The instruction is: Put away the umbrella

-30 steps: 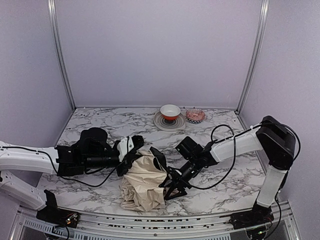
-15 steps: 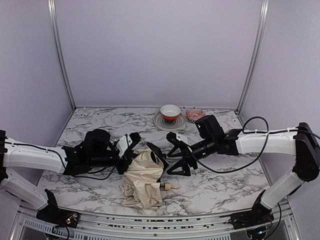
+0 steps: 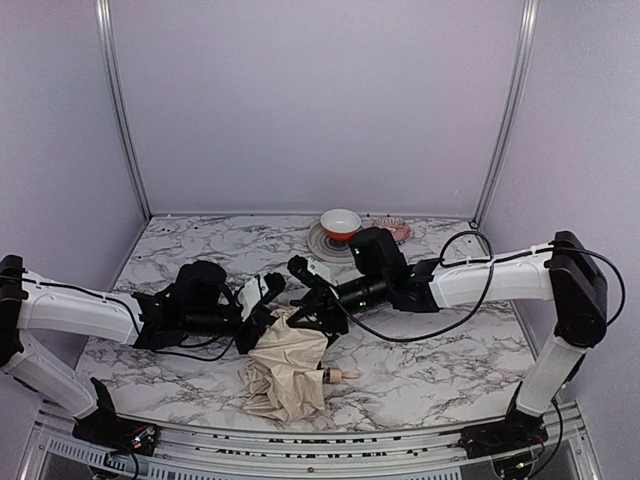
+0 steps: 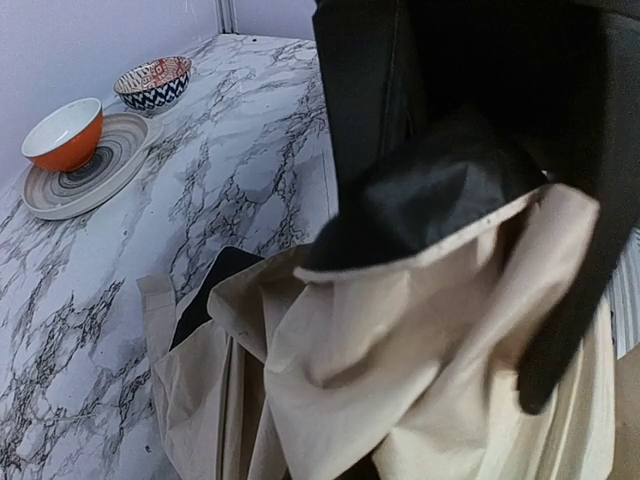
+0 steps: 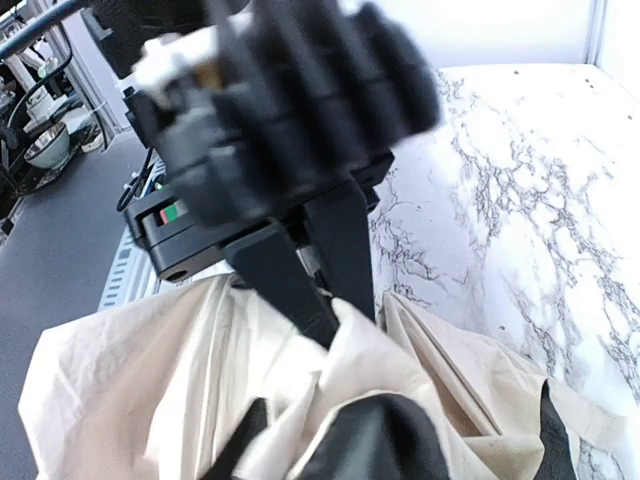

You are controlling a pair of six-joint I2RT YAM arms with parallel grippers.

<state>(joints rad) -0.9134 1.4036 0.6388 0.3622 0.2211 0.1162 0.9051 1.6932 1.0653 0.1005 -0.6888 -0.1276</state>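
The umbrella (image 3: 285, 365) lies crumpled on the marble table as a heap of cream-beige fabric, its small tan handle (image 3: 346, 375) sticking out to the right. My left gripper (image 3: 268, 312) is shut on the fabric's upper edge. The right wrist view shows its black fingers (image 5: 335, 305) pinching a cream fold (image 5: 400, 350). My right gripper (image 3: 303, 295) faces it from the right at the same upper edge. In the left wrist view its dark fingers (image 4: 365, 110) stand around a black-lined fold (image 4: 430, 195). Whether they press that fold does not show.
A red-and-white bowl (image 3: 340, 222) sits on a grey plate (image 3: 322, 245) at the back of the table, with a small patterned bowl (image 3: 391, 231) to its right. The booth's walls enclose the back and sides. Both arms' cables trail over the table near the umbrella.
My right arm left the umbrella's near side, swung back and came in at the fabric's upper edge beside the left gripper, its jaws widening then narrowing. The handle came into view.
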